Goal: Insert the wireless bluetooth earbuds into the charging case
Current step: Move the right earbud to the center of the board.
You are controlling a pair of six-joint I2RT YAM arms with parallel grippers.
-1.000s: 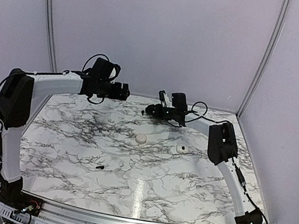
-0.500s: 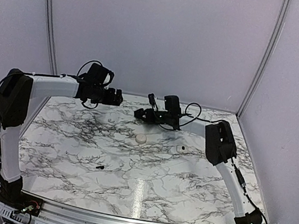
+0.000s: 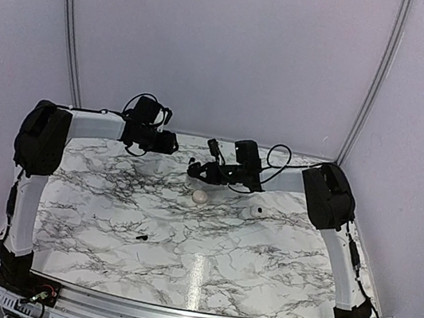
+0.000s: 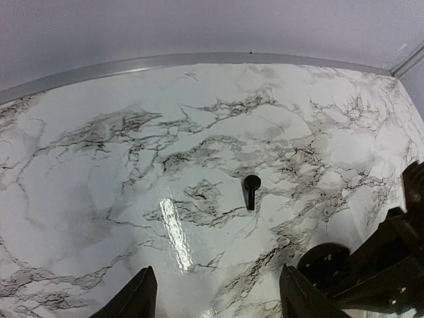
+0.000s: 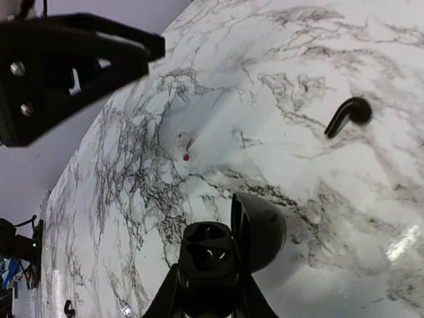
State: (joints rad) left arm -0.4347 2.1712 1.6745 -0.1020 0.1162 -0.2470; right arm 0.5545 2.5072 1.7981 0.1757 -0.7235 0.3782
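The left fingers stand apart, short of the earbud; the right fingers clamp the black case beside it. Closing off-centre could flick the earbud across the glossy worktop.

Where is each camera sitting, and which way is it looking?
Top: high behind the arms, looking down on the table; left arm and right arm both show.
Left wrist: on the left arm, facing down at an earbud; left fingers at the bottom edge.
Right wrist: on the right arm, looking along the table; right fingers grip a black case.
Shared: both wrist views show that earbud and the other arm's fingers.
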